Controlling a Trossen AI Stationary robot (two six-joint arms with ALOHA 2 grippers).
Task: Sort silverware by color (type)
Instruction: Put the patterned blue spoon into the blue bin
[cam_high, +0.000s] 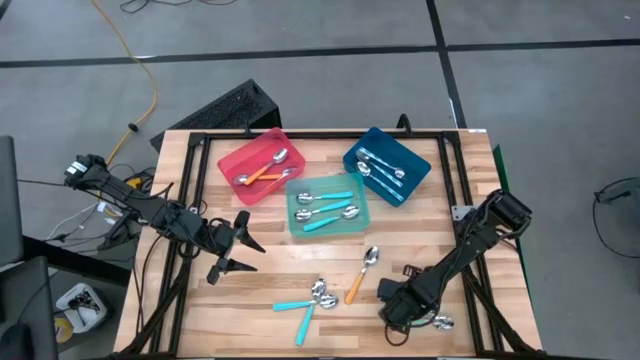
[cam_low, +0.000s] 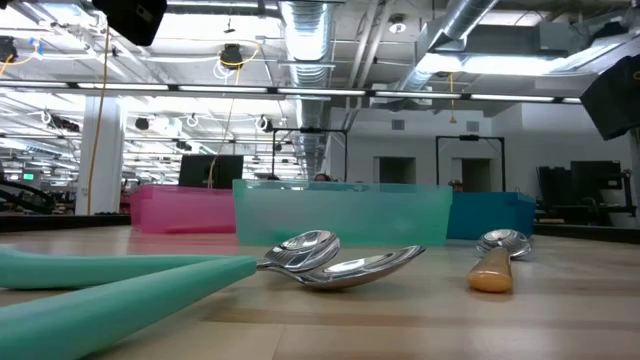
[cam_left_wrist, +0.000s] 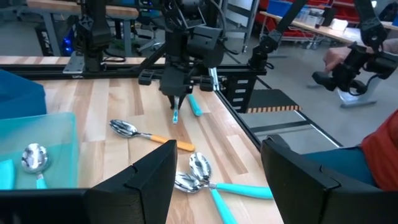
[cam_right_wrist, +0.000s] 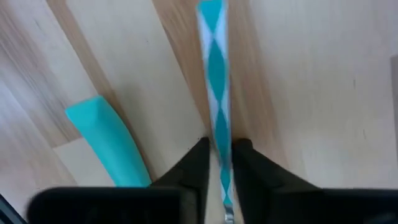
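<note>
Right hand (cam_right_wrist: 217, 163): low over the near right part of the bench (cam_high: 440, 215), fingers pointing down and closed on a thin handle patterned teal and white (cam_right_wrist: 215, 74); the right wrist view shows that handle pinched between the two dark fingertips, the rest of it running out over the wood
Held piece: its bowl cannot be seen, so I cannot tell which kind of utensil it is
Loose teal handle (cam_right_wrist: 111, 142): lies on the wood just beside the right hand, apart from the held one
Left hand (cam_high: 238, 243): hovers over the left side of the bench, fingers about half open, nothing between them
Loose silverware: two teal-handled spoons (cam_high: 300, 305) lie crossed near the front edge with their bowls touching; an orange-handled spoon (cam_high: 362, 274) lies just beside them, towards the right arm
Red tray (cam_high: 262, 165): at the far left of the three trays, holding orange-handled spoons (cam_high: 262, 174)
Pale teal tray (cam_high: 328, 204): in the middle, nearest the front, holding three teal-handled spoons (cam_high: 326, 198)
Blue tray (cam_high: 388, 165): at the far right, holding spoons with pale handles (cam_high: 380, 167)
Low view: the two crossed spoon bowls rest on the wood in front of the pale teal tray, the orange-handled spoon to their right
</note>
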